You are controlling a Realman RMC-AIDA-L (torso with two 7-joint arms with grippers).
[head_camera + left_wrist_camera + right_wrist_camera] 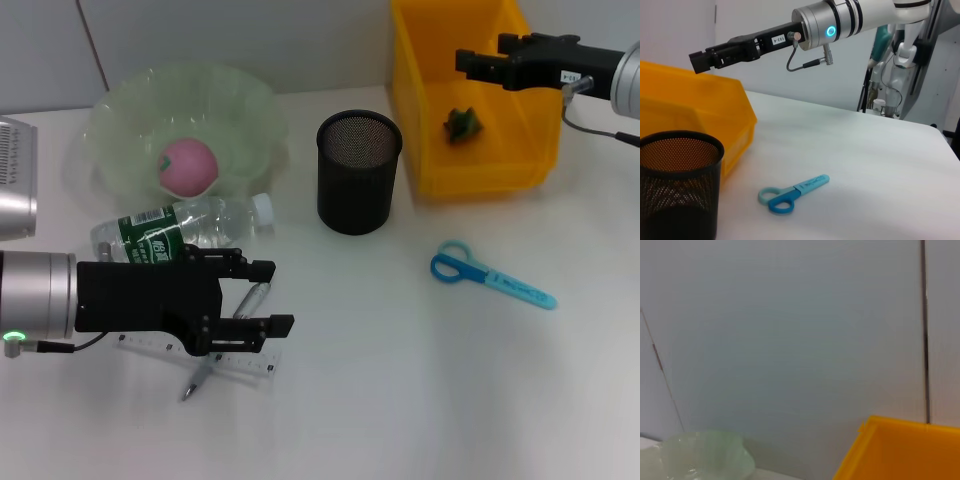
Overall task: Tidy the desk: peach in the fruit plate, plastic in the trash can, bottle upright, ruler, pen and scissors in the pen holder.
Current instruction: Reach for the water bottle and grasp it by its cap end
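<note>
- We are hovering the left pincer [268,297], jaws spread wide and empty, directly over the pen [228,340] and ruler [200,352] — both lying crosswise under it on the tabletop [420,400].
- We are keeping the right pincer [470,62] over the yellow bin [480,165]; its jaws are open.

silver wrist cylinders, black blocky left gripper [268,296] and right gripper [470,62], green LED, thin grey cables behind both

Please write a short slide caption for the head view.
Left hand hovers over ruler and pen; right hand above yellow bin; scissors lie loose.
</note>
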